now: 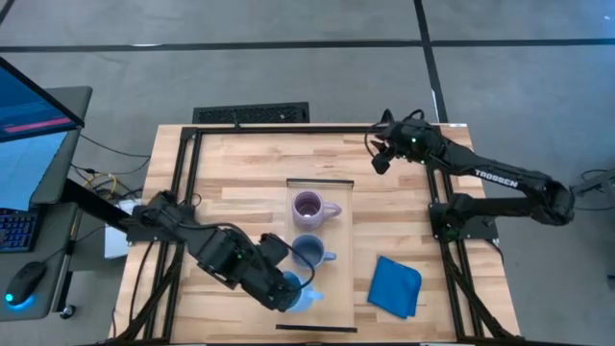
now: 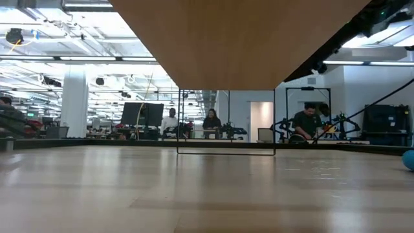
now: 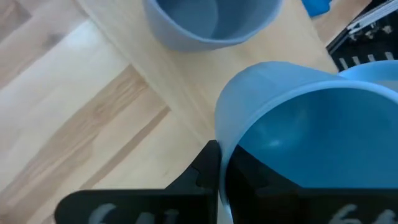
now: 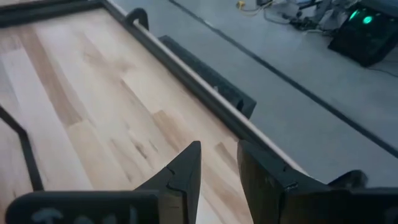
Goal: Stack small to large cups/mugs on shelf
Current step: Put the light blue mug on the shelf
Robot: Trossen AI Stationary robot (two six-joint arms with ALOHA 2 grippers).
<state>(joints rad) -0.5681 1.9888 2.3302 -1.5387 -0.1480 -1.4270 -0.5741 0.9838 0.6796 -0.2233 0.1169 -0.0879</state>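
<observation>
A pale purple mug [image 1: 308,207] and a grey-blue mug [image 1: 307,252] stand upright on the long light-wood shelf [image 1: 341,221], purple farther from the near edge. The grey-blue mug [image 3: 211,22] also shows in the left wrist view. At the shelf's near end my left gripper [image 1: 288,293] is shut on the bright light blue mug [image 1: 302,294]. My right gripper [image 1: 381,161] hovers partly open over the table's far right part, nothing between its fingers [image 4: 186,168]. My left gripper has the light blue mug's wall at the rim [image 3: 225,134] between its fingers, one finger [image 3: 205,171] outside and the other inside the hollow. It comes steeply from above, slanting from the table's left. The mug's base is hidden, so whether it is clear of the shelf does not show.
A folded blue cloth [image 1: 396,285] lies on the planked table right of the shelf, near the front. Dark metal frame rails [image 1: 187,192] run along the table's left, far and right sides. Bare planks lie between the shelf and the left rail.
</observation>
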